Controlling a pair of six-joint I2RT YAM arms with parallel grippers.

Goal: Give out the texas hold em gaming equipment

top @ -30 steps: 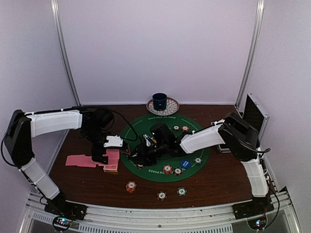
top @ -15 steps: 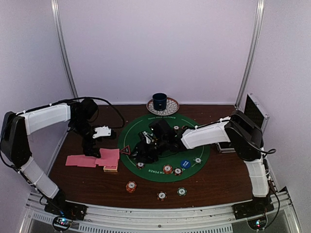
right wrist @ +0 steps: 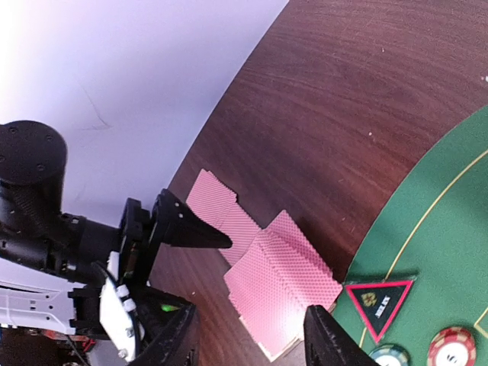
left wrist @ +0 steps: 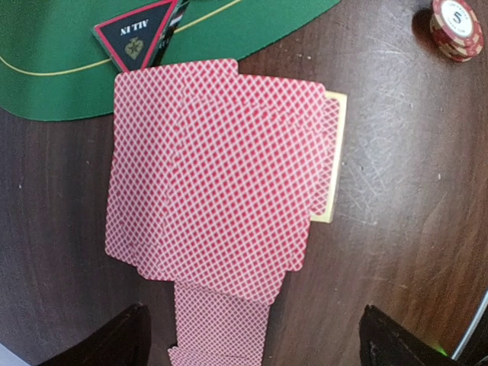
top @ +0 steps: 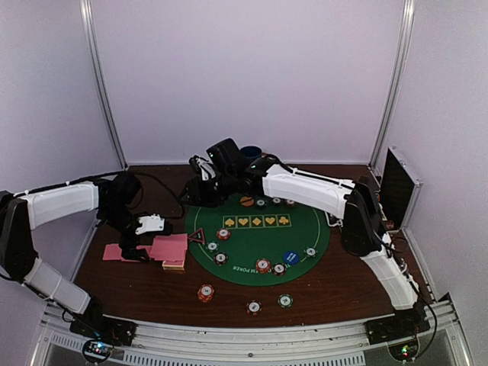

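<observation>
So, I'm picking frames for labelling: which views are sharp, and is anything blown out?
Left wrist: sharpest, the cards show a crisp diamond pattern. Right wrist: the wall at upper left is blown out white. Top external: evenly lit but soft, print on the mat barely legible.

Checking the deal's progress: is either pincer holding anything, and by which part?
Nothing is held. The left pincer stands open over the pink cards; the right pincer is open and empty.
</observation>
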